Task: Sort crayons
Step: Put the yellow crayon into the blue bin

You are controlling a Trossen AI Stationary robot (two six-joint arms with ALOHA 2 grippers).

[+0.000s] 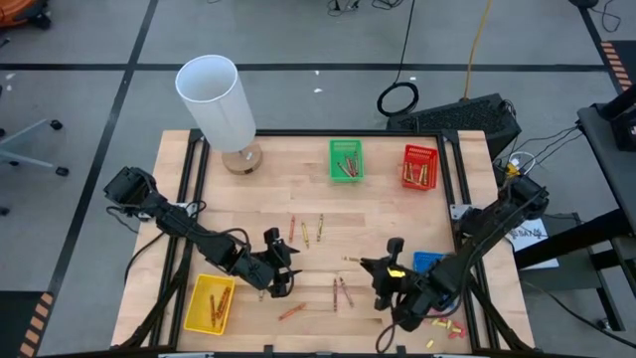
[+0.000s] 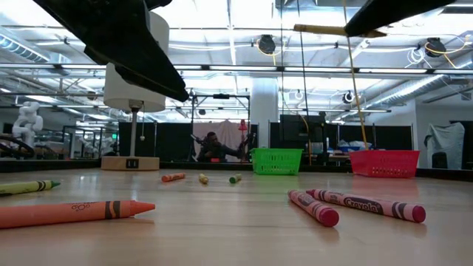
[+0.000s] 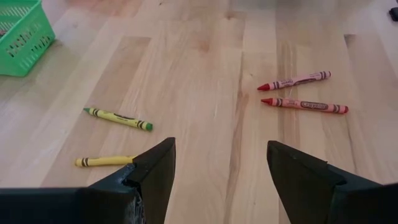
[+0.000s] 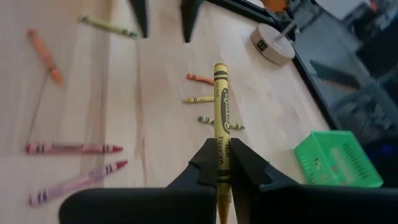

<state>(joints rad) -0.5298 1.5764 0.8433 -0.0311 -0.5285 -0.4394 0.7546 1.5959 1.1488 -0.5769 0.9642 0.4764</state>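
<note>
Crayons lie scattered on the wooden table [image 1: 248, 214]: two red ones [image 3: 303, 93], an olive-yellow one [image 3: 118, 118], a yellow one [image 3: 102, 161], an orange one [image 2: 74, 213]. My left gripper [image 3: 221, 168] hovers open over bare wood at the near left, with nothing between its fingers. My right gripper [image 4: 222, 163], at the near right [image 1: 386, 276], is shut on a yellow crayon [image 4: 221, 106]. Green basket [image 1: 346, 160] and red basket [image 1: 419, 166] stand at the far side. A yellow basket [image 1: 210, 303] and a blue one [image 1: 427, 262] stand nearer. My right gripper pinches the yellow crayon's wrapped front half [image 4: 222, 152] between its two fingers. The crayon lies along the fingers and sticks out past them, its end [image 4: 220, 67] pointing forward. The fingers slant down toward the table's far left. The crayon is lifted clear of the table.
A white lamp [image 1: 219, 99] on a round wooden base stands at the far left corner. Small red and yellow bits [image 1: 447, 328] lie at the near right edge. A black frame rail [image 1: 189, 189] borders the table. A person [image 2: 214, 148] sits in the room beyond.
</note>
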